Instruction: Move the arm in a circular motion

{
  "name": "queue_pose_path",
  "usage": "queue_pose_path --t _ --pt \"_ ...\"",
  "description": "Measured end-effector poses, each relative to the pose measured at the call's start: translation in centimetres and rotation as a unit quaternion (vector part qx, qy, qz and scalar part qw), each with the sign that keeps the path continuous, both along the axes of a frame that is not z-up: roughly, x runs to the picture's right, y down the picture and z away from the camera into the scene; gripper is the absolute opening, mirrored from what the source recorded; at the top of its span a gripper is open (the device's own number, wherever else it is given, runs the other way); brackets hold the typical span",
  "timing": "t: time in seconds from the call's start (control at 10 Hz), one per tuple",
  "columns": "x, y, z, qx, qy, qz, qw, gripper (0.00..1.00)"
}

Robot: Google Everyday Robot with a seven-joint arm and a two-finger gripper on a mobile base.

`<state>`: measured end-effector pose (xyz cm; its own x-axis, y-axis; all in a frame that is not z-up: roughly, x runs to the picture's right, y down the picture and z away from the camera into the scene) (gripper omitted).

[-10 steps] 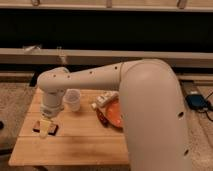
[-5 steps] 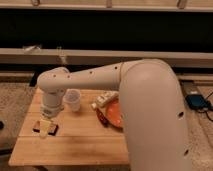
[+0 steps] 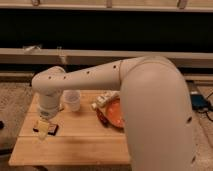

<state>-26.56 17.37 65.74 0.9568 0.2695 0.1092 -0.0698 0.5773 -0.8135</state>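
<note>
The arm (image 3: 150, 95) is a very large cream-white tube with rounded joints and small dark holes. It reaches from the lower right across to the left over a wooden table (image 3: 75, 145). Its pale yellowish tip, the gripper (image 3: 46, 127), points down at the table's left part, high above it, in front of a small dark and tan object (image 3: 45, 131).
A clear plastic cup (image 3: 73, 100) stands behind the wrist. An orange plate (image 3: 114, 115) with a pale item (image 3: 104, 100) on its rim sits mid-table. A blue object (image 3: 200, 101) lies on the floor at right. A pale ledge runs behind.
</note>
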Motion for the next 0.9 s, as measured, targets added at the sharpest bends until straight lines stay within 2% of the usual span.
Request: queue_pose_path --t 0.3,0.5,0.7,0.9 --pt "3.4 2.0 -2.6 0.014 0.024 0.009 0.9996 0.8" --pt "7.1 4.1 -3.9 0.008 0.056 0.025 0.9981 0.8" --pt "11.2 6.4 -4.8 -0.004 0.095 0.043 0.9945 0.8" --pt "15.9 8.5 -5.1 -0.016 0.139 0.059 0.9883 0.8"
